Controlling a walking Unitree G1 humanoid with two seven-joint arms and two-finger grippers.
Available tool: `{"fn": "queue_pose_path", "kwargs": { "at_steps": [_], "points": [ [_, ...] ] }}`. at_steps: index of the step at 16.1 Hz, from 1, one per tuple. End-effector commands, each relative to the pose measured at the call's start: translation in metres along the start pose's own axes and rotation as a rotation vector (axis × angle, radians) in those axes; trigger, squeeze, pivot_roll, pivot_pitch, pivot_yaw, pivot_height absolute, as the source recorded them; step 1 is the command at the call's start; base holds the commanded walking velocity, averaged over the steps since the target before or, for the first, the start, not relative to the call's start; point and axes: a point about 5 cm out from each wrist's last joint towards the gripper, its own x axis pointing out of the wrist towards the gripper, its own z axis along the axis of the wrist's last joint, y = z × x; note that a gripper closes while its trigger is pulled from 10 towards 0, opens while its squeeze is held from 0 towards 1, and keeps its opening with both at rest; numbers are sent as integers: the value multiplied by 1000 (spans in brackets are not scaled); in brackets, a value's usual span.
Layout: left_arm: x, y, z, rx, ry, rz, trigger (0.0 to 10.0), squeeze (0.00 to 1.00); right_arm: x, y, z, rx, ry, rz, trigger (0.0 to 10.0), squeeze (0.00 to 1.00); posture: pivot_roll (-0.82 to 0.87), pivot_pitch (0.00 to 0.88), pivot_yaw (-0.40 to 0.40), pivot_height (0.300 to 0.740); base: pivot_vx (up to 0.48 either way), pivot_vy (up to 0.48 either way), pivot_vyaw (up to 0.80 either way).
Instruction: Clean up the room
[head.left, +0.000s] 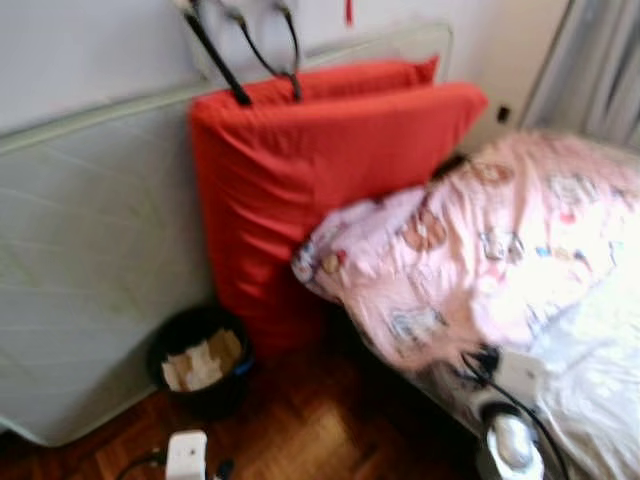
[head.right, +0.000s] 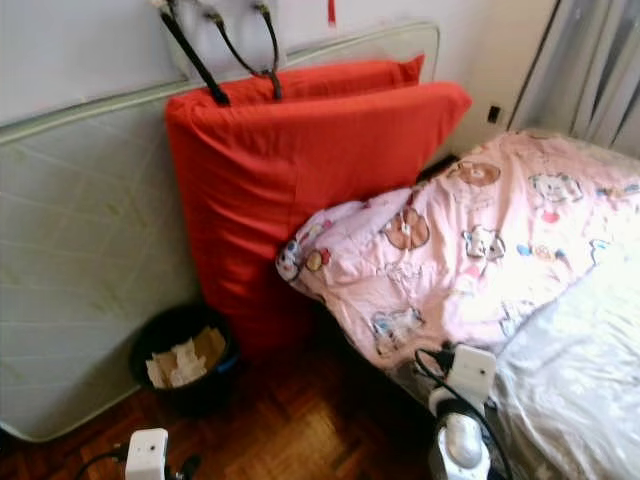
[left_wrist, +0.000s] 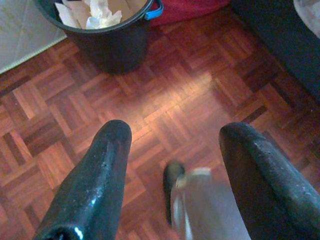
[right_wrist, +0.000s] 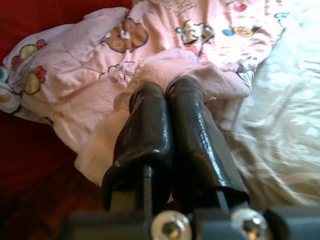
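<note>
Black right claw (right_wrist: 167, 100): fingers pressed together, tips pinching the quilt's pale pink underside at the bed's edge; it looks gripped, the fold bunching at the tips.
Left claw (left_wrist: 175, 145): fingers spread wide, nothing between them, hanging over the parquet floor (left_wrist: 165, 100); a blurred pale object sits low between the fingers, not identifiable.
Pink cloth: the patterned quilt's own turned edge and plain underside, just beside the white sheet (right_wrist: 280, 130); part of it drapes toward the floor side of the bed.
Quilt: pink with cartoon animal prints, heaped over the bed's near corner, touching the red cushions.
Red cushions (head.right: 300, 180): two, upright, leaning against a pale mattress (head.right: 90, 250) that stands against the wall.
Bin (head.left: 200, 362): black, on the floor at the foot of the cushions and mattress, holding crumpled paper; blue handle clip visible in the left wrist view.
Cables (head.right: 230, 50): black, hanging from the wall above the cushions.
Step in hand (judgement): pulling the quilt's edge as part of tidying; grasp appears made, pull not yet done.
Next move (judgement): draw the quilt's edge along; destination cannot be told.
</note>
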Motion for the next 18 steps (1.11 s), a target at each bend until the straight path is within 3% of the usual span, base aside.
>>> {"fn": "queue_pose_path", "kwargs": {
  "at_steps": [1, 14, 15, 16, 18],
  "points": [
    [1, 4, 3, 28, -6, -1, 10000, 0, 2, 6, 2, 6, -6, 11, 10000, 0, 45, 0, -17, 740, 0, 0, 0],
    [0, 4, 1, 33, 2, -2, 10000, 0, -15, -4, -43, -50, 304, -6, 10000, 0, 52, 0, -20, 740, 0, 0, 0],
    [0, 4, 1, 34, 3, -3, 10000, 0, -16, -4, -44, -54, 315, -2, 10000, 302, 54, 0, -19, 740, 0, 0, 0],
    [0, 4, 1, 34, 4, -3, 10000, 0, -16, -4, -45, -56, 322, 2, 10000, 800, 53, 0, -19, 740, 0, 0, 0],
    [0, 4, 0, 36, 5, -5, 10000, 0, -17, -3, -47, -56, 339, 10, 10000, 765, 55, 0, -18, 740, 0, 0, 0]
  ]
}}
